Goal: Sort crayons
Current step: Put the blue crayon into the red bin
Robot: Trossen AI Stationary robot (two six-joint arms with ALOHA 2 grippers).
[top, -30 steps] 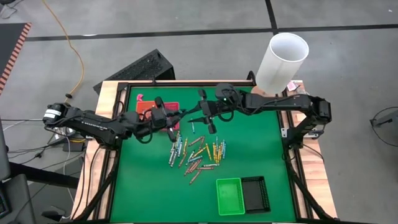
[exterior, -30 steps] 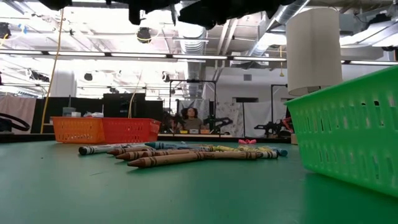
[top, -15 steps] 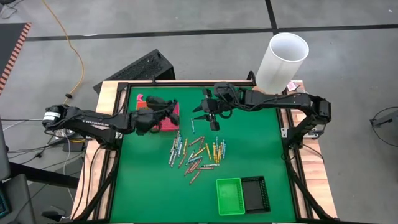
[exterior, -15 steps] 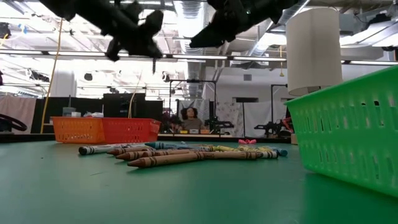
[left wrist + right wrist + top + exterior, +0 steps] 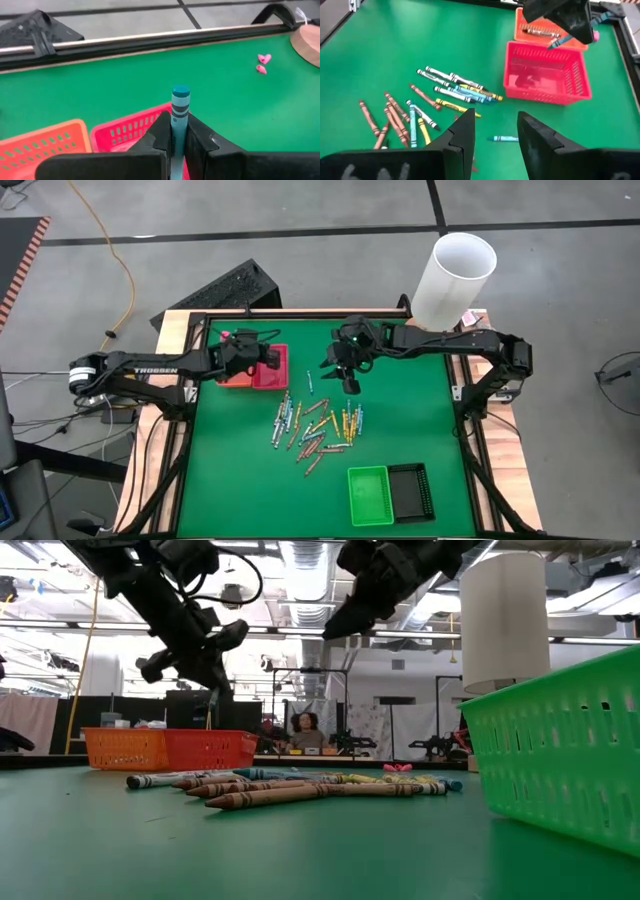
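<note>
A blue crayon (image 5: 180, 107), clamped in the left pincer (image 5: 175, 132), has been carried over the red basket (image 5: 270, 368); release is judged next; the right pincer (image 5: 495, 132) gapes.

crayons (image 5: 315, 424) mid-table, two trays (image 5: 255, 366) behind-left, two baskets (image 5: 388, 493) front-right

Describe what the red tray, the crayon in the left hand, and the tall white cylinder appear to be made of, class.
Red tray: likely moulded plastic, slightly glossy, with slotted mesh walls.
Crayon in the left hand: wax stick in a matte blue paper wrapper with dark bands.
White cylinder: smooth matte tube, open-topped; plastic or cardboard, unclear.
</note>
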